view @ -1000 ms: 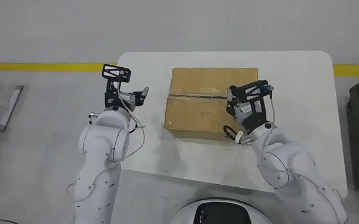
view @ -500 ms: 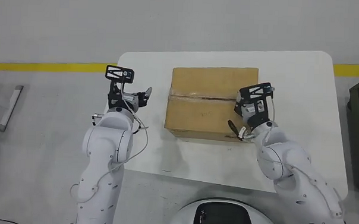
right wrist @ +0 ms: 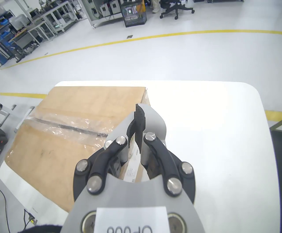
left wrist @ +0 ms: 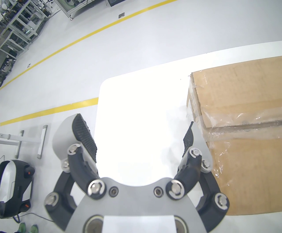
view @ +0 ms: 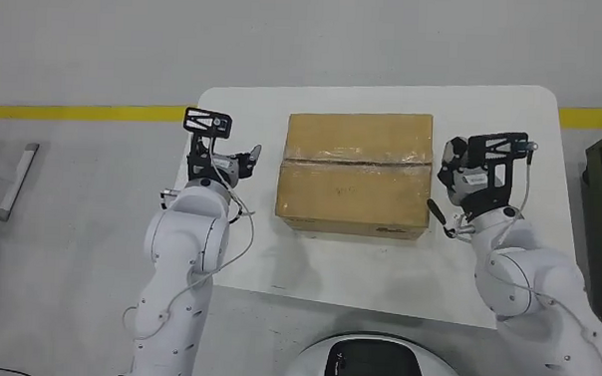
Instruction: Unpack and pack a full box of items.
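Fingers of the left gripper (left wrist: 134, 126) are spread wide, with the taped cardboard box (view: 356, 170) just beside one tip. Over on the right gripper (right wrist: 139, 114) they're pinched together on nothing, box's other end right alongside, the box on the table (view: 503, 125).

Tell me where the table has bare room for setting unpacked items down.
Widest bare patch: the table end past the box, where the right gripper hovers. A narrower strip runs between box and near edge. Crowded: the slim margin holding the left gripper.
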Action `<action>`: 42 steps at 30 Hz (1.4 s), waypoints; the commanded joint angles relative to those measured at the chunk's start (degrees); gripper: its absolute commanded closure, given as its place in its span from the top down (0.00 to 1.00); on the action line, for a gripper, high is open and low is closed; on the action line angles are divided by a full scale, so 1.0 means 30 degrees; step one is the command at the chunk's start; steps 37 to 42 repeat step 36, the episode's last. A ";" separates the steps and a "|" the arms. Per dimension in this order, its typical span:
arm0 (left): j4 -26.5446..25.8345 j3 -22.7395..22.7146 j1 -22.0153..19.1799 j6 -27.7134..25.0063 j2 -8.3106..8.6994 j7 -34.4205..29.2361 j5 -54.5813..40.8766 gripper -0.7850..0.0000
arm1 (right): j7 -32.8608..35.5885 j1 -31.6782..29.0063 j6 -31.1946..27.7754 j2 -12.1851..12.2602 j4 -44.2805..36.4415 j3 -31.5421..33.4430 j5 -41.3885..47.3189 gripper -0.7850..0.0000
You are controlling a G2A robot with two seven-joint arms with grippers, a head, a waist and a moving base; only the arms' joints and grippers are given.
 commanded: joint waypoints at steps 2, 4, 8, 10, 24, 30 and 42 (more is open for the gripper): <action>-0.0670 0.0046 0.0448 0.0336 -0.0039 0.2099 -0.0110 1.00 | -0.0628 0.0036 -0.1431 0.0133 -0.0462 0.0175 -0.1436 0.00; -0.1001 0.0116 0.0899 0.0547 -0.0056 0.3536 -0.0068 1.00 | -0.0826 -0.0271 -0.2437 0.0258 -0.1215 0.0564 -0.2403 0.00; -0.1412 0.0361 0.2112 0.0964 -0.0075 0.5874 0.0413 1.00 | -0.0958 -0.2025 -0.4849 0.0575 -0.3421 0.2412 -0.3700 0.00; -0.1704 0.0362 0.2630 0.1137 -0.0076 0.6133 0.0626 1.00 | -0.0529 -0.3347 -0.5634 0.0691 -0.4488 0.3707 -0.3612 0.00; -0.3126 -0.0103 0.5466 0.2693 -0.0134 0.5475 0.0923 1.00 | -0.0806 -0.7429 -0.8511 0.1010 -0.5032 0.9857 -0.1194 0.01; -0.3118 -0.0098 0.5453 0.2680 -0.0134 0.5464 0.0925 1.00 | -0.0773 -0.7432 -0.8532 0.1013 -0.5032 0.9868 -0.1211 0.41; -0.3118 -0.0098 0.5453 0.2679 -0.0133 0.5465 0.0926 1.00 | -0.0774 -0.7432 -0.8531 0.1013 -0.5031 0.9868 -0.1211 0.80</action>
